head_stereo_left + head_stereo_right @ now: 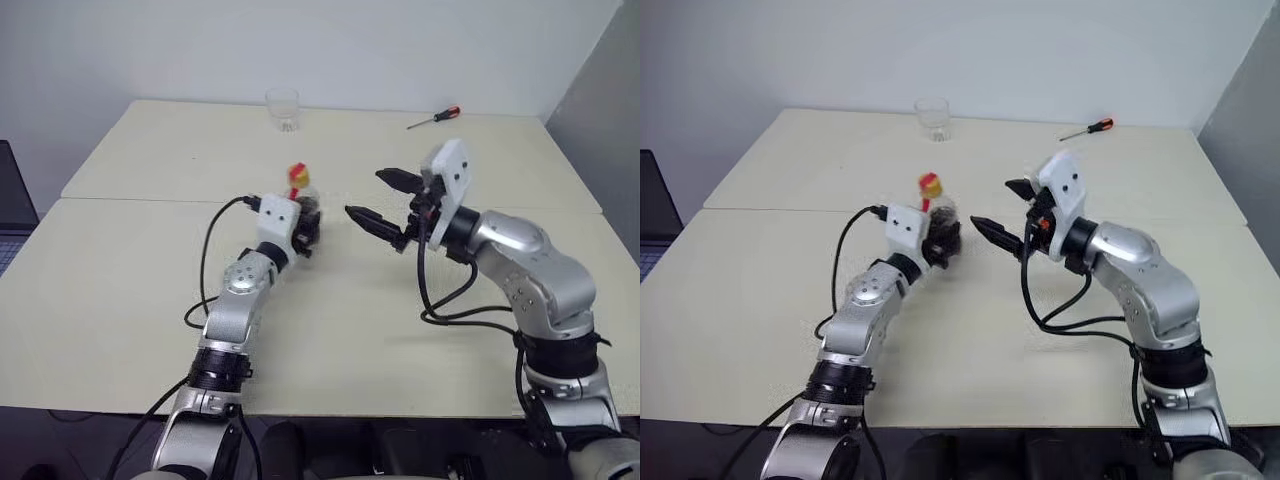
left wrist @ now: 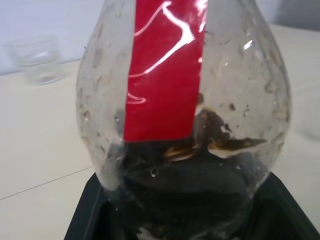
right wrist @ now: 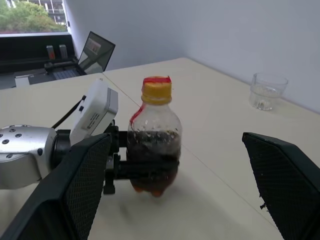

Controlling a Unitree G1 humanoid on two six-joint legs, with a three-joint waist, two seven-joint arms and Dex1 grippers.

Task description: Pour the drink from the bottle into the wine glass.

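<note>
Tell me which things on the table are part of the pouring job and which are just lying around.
Part of the job: the bottle with its dark drink, held in the left gripper; the open right gripper beside it; the short clear tumbler.

Lying about: screwdriver, laptop.

Clear plastic bottle (image 3: pixel 153 145) with a yellow cap (image 3: pixel 156 91), a red label strip and dark brown drink (image 3: pixel 152 167), between the black fingers of the left gripper (image 1: pixel 306 228). Cream table (image 1: pixel 130 260). Red-handled screwdriver (image 1: pixel 434 118).
</note>
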